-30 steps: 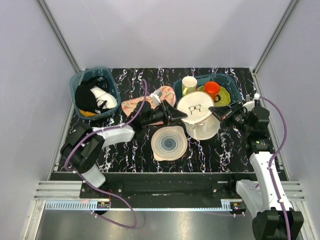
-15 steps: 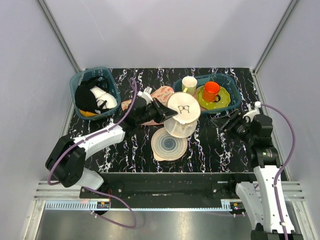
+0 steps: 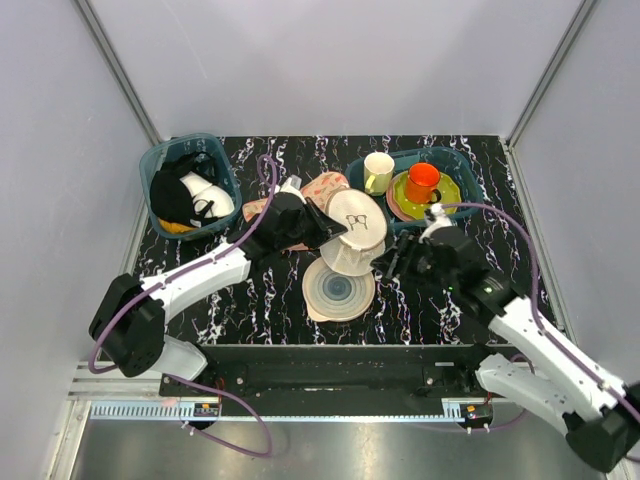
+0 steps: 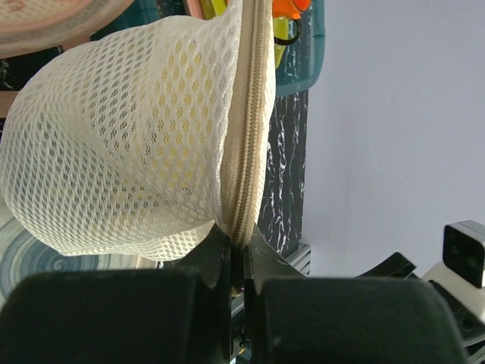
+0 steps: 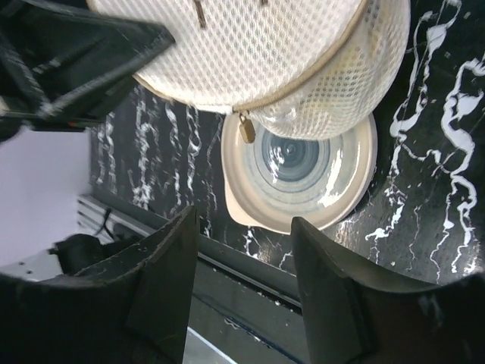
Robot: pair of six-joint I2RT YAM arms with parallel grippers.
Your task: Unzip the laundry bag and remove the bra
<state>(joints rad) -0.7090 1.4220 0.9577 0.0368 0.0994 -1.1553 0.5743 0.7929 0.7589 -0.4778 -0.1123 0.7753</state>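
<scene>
Left gripper (image 4: 236,254) clenched on the zipper edge of the laundry bag (image 4: 129,144), bag held over the ringed plate (image 5: 303,163), bra (image 4: 186,83) faint yellow inside, right gripper (image 5: 246,220) released just right, zipper pull (image 5: 247,127) hanging free, bin (image 3: 455,156) close on far side.

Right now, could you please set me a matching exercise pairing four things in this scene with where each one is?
Things:
1. laundry bag
2. zipper pull
3. ringed disc
4. orange cup

Places:
A. lying flat on the table, beneath the bag
B. inside the teal bin at the far right
C. pinched at its zipper seam by the left gripper
D. hanging free below the zipper line

Pairs: 1-C, 2-D, 3-A, 4-B.
</scene>
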